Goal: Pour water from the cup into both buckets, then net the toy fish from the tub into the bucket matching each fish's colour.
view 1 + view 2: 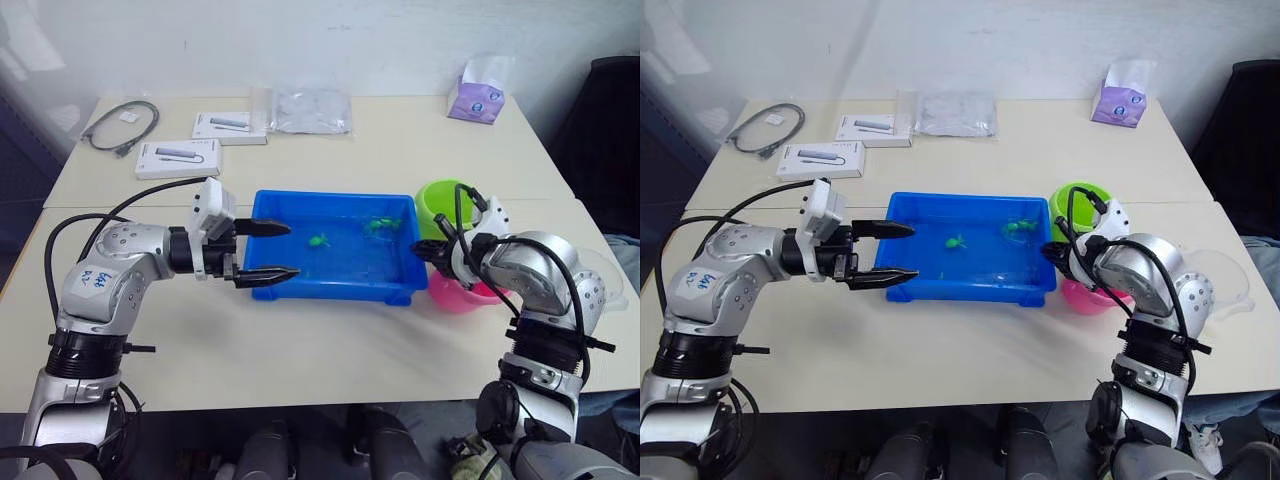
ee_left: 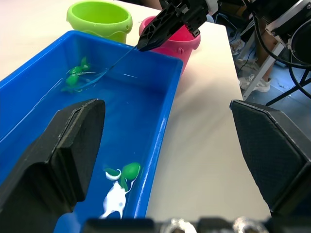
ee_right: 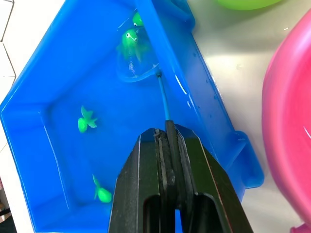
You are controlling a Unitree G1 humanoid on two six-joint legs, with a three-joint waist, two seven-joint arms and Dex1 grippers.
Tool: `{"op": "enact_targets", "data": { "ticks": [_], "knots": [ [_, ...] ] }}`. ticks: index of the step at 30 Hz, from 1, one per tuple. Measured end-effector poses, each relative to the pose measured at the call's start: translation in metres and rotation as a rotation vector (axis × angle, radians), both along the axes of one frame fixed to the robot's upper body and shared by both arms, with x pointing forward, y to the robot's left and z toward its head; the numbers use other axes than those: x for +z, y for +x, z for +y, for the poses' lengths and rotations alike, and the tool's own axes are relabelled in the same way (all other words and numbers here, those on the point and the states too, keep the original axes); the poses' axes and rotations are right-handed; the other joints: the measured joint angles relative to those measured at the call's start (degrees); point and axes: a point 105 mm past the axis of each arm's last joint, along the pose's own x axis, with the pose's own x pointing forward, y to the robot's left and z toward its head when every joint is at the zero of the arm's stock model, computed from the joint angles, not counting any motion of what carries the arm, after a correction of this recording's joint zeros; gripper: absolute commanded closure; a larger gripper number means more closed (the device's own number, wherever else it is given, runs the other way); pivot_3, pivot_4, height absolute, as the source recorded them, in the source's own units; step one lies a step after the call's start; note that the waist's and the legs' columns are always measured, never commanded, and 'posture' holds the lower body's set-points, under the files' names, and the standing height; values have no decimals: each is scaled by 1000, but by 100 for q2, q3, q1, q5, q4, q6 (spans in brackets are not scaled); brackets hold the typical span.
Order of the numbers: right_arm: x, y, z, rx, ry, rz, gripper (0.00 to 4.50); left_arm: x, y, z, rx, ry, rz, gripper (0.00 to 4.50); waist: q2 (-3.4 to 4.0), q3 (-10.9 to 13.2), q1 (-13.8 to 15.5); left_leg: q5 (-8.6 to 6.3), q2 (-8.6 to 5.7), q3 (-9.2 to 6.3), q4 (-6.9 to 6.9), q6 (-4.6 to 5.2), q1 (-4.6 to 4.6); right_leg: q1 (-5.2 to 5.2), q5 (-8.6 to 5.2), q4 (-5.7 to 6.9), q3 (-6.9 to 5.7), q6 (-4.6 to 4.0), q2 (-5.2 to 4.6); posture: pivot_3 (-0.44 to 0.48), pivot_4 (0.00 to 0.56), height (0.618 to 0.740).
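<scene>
Netting green fish (image 3: 130, 40) in tub (image 1: 330, 290)
R gripper (image 3: 167, 141) clamped on net (image 3: 163, 99) handle, hoop in water (near green bucket (image 1: 445, 205)); L gripper (image 1: 268, 250) fingers apart by tub's end.

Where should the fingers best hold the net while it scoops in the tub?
On the thin handle's far end, as the right gripper does now, coming from the bucket side: the net slants down into the tub, hoop around a green fish.

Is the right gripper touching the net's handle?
Touching. In the right wrist view the right gripper is shut on the net, whose thin handle runs straight out from between its fingers into the tub.
</scene>
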Motion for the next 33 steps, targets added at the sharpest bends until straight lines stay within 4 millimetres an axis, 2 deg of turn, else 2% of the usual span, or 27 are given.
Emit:
{"op": "enact_targets", "data": {
  "ticks": [8, 14, 26, 29, 30, 33],
  "knots": [
    [0, 0, 0, -3, -3, -1, 4500, -1, 0, 0, 1, 5, -1, 73, 1, 0, -3, 0, -1, 1, -1, 0, 1, 0, 0, 0, 1, 0, 1, 0, 150, 740],
    [9, 4, -2, 0, -11, -16, 4500, -3, 3, 2, 10, 1, 13, 73, 1, 0, -4, 0, -1, 1, -1, 0, 2, 0, 0, 0, 1, 0, 1, 0, 150, 740],
    [1, -4, 4, -20, -10, 0, 4500, -3, 3, 2, 9, 0, 9, 73, 1, 0, -6, 0, -1, 1, -2, 0, 1, -1, 0, 0, 2, -1, 0, 0, 150, 740],
    [6, -4, -12, 50, -113, -69, 4500, -3, 4, 2, 9, 0, 9, 73, 6, 3, 16, 3, -4, 5, -2, 6, -4, -1, 0, -2, 0, 0, -5, 0, 150, 740],
    [10, -6, -22, 132, -207, -107, 4500, -3, 4, 2, 8, 0, 9, 73, 14, 8, 29, 5, -7, 11, -1, 13, -8, 0, 0, -6, 0, 1, -8, 0, 150, 740],
    [28, -16, -34, 295, -352, -185, 4500, -4, 4, 2, 9, 0, 9, 73, 14, 8, 28, 6, -1, 15, -4, 18, -8, 2, 1, -13, -1, 3, -14, 0, 150, 740]
  ]
}}
